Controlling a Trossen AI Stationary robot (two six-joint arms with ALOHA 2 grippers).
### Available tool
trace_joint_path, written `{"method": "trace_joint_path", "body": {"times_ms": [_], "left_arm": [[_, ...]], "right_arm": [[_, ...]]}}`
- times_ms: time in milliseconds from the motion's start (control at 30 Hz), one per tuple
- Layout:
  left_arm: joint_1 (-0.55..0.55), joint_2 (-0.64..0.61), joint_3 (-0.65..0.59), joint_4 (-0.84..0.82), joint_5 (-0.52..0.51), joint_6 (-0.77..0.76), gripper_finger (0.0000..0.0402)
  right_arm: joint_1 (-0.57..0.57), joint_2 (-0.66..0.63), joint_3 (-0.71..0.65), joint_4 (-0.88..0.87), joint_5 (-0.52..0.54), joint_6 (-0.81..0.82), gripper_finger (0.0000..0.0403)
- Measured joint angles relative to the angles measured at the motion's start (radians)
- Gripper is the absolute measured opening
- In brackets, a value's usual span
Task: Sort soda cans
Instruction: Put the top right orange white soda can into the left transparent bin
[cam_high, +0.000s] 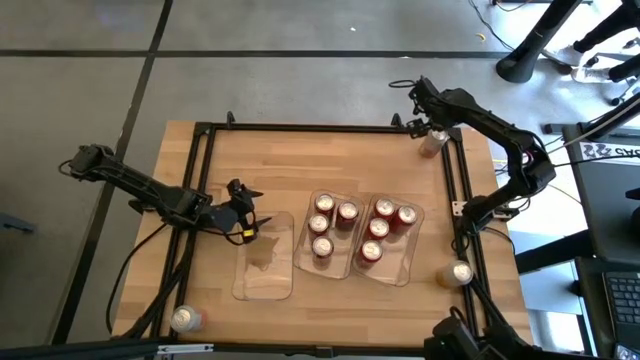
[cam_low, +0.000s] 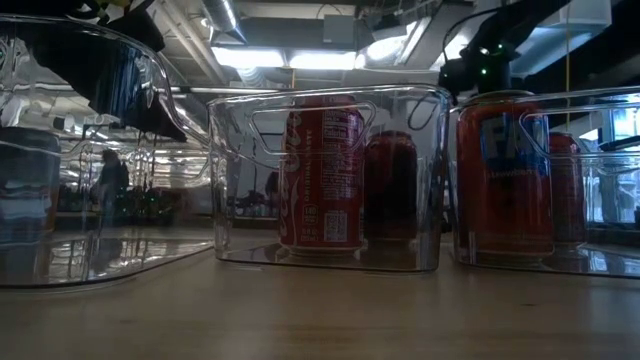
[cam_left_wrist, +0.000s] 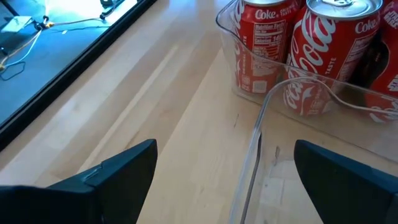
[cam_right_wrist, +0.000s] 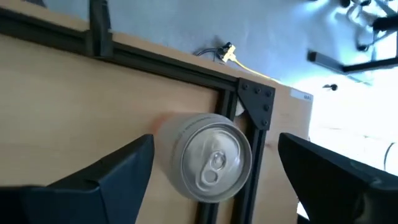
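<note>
Both my grippers spread wide, empty: right gripper (cam_right_wrist: 214, 171) over silver can (cam_right_wrist: 208, 155) (no contact), left gripper (cam_left_wrist: 227, 171) above clear tray (cam_left_wrist: 255, 155).

Pale wooden table (cam_high: 330, 160), smooth and matt, framed in dark metal; clear glossy plastic trays (cam_high: 265, 258); soda cans (cam_left_wrist: 323, 50) of shiny printed metal, tops (cam_right_wrist: 211, 158) brushed silver.

Four red soda cans (cam_high: 333, 226) stand upright in one clear tray, four more (cam_high: 386, 227) in the next. Three silver cans stand alone on my bench: one at the far right corner (cam_high: 432, 142), one at the right edge (cam_high: 458, 272), one at the near left corner (cam_high: 184, 318).
</note>
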Motion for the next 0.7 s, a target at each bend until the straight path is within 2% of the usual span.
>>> {"method": "trace_joint_path", "body": {"times_ms": [267,533,700], "left_arm": [[0.000,0.000,0.000,0.001,0.000,0.000,0.0365],[0.000,0.000,0.000,0.000,0.000,-0.004,0.0365],[0.000,0.000,0.000,-0.003,0.000,-0.016,0.0365]], "right_arm": [[0.001,0.009,-0.066,0.078,0.027,0.063,0.0342],[0.003,0.094,-0.069,0.087,0.117,0.092,0.0342],[0.003,0.135,-0.069,0.090,0.127,0.100,0.0342]]}}
